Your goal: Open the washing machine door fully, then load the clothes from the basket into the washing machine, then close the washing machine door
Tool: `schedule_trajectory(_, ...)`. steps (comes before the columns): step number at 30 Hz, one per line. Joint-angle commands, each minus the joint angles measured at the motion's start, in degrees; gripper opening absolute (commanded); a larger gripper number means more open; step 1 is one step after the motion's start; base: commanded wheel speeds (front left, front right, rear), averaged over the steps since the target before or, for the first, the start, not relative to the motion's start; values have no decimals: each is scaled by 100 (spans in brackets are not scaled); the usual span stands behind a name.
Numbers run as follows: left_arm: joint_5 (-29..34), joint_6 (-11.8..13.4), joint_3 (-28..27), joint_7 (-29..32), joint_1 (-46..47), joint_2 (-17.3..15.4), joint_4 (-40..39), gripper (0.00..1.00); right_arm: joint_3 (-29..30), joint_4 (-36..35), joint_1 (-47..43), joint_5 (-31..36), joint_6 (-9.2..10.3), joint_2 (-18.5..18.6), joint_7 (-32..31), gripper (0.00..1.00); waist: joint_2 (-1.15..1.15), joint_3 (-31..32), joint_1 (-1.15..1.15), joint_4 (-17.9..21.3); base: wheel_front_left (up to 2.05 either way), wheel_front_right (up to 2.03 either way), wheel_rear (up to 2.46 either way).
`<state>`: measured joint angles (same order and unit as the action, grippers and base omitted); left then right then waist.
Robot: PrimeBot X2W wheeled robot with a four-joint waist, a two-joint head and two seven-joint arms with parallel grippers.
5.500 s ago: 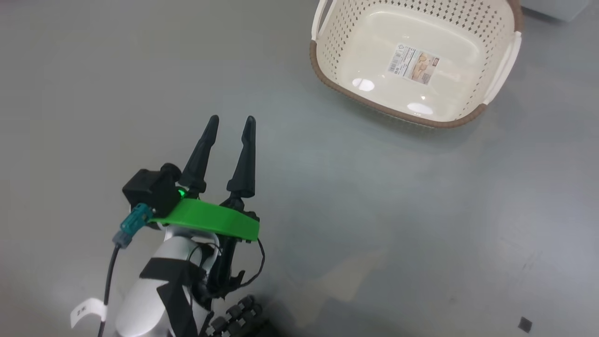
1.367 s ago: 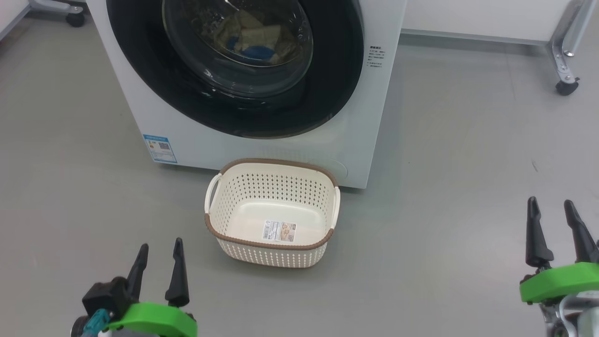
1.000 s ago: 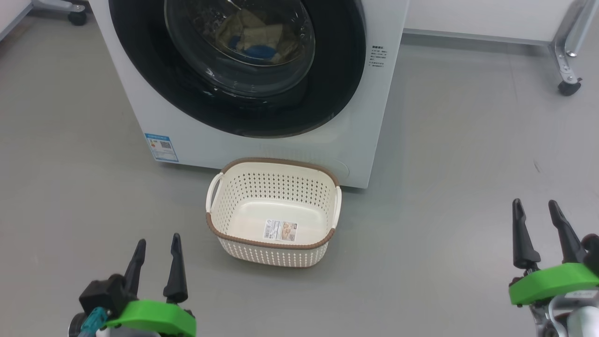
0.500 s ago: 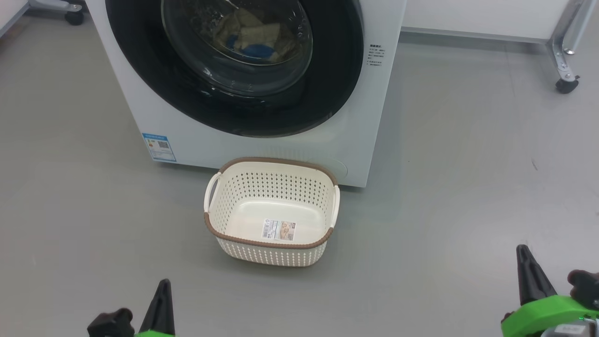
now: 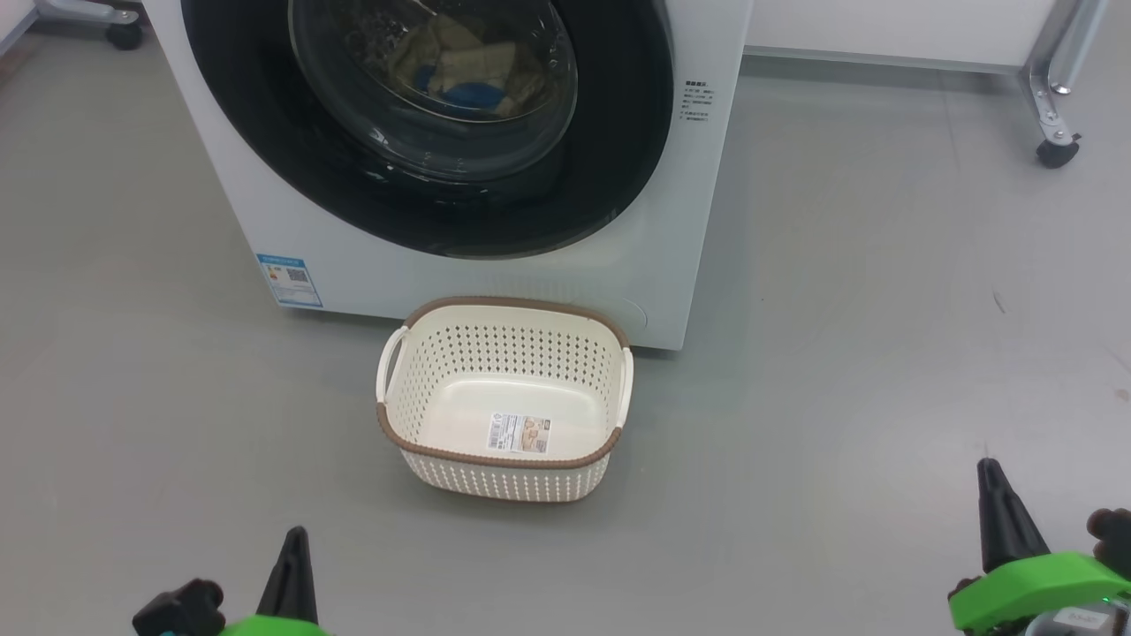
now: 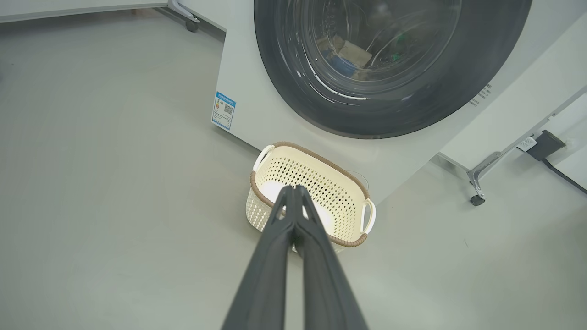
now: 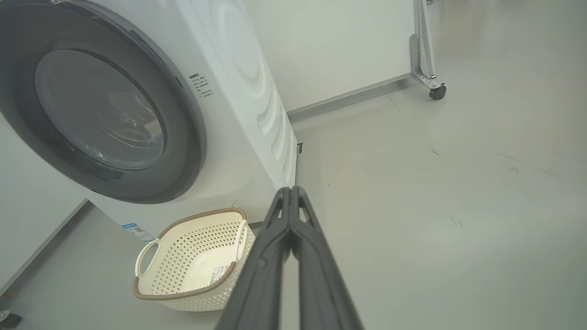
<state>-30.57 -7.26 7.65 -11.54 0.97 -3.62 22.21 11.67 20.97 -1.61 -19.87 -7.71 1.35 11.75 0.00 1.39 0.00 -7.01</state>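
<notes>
Since the washing machine door sits shut against the front of the washing machine, its glass bowl faces the near side, toward the robot. The washer's top is cut off by the frame edge. The clothes lie behind the glass in the drum, pale yellow with a blue piece. It is dark and reflective there, so they look like one heap, and the print can't be made out.

The basket stands upright on the floor, mouth up, just near of the washer's front; touching or not, can't tell. Its long axis runs left-right, parallel to the washer front, with white handles on the left and right ends. A label sticker is on its bare bottom.

The left claw has its fingers pressed together tip to tip, gripping nothing, and points at the basket. The right claw is the same, pinched together with nothing in it, right of the basket. In the head view both are mostly cut off by the bottom edge.

A second ago both claws stood spread and sat higher in the head view. The door and basket are unchanged.
</notes>
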Motion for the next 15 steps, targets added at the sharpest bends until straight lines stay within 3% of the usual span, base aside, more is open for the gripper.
schedule_trajectory(1,-188,-4,-113,38,288,-16,-216,0,-22,-227,329,-224,4,50,-51,0,0,-3,0,14,0,0,0)
schedule_trajectory(15,-940,-6,-266,251,316,-11,-291,0,-86,-288,383,-1098,6,63,-270,0,0,-22,0,99,0,0,0)
